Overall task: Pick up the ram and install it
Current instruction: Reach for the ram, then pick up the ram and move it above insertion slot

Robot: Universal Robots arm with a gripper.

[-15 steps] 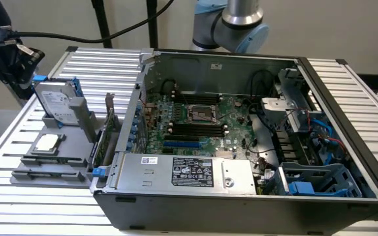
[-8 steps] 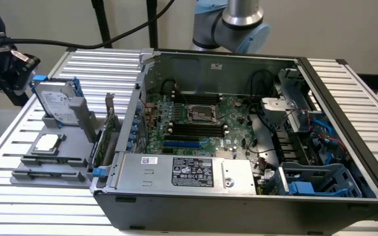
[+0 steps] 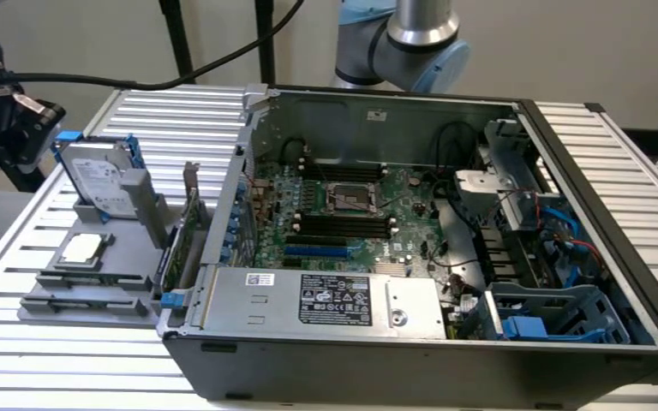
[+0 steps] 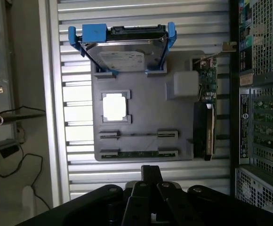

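We find the ram (image 4: 139, 153) seated in the end holder of the gray tray (image 4: 141, 108). That holder is the one farthest from the hard drive (image 4: 122, 59), and the processor chip (image 4: 115, 105) lies between the 2. In the wrist view the tool (image 4: 150, 176) appears just past that ram end of the tray, apart from the ram. It carries nothing that we can see, and it is shut. The ram's long axis runs crosswise to the line from hard drive to ram, parallel to the drive's blue carrier. In the exterior view the tray rests on the bench (image 3: 66, 360) at 9 o'clock of the open case (image 3: 421, 360). The tool (image 3: 14, 120) hangs at about 11 o'clock of the tray, so we judge that the ram lies toward 5 o'clock from it and lower. The hard drive carries a white label and the power supply (image 3: 306, 300) a black one, but we cannot read the print or any brand on either.
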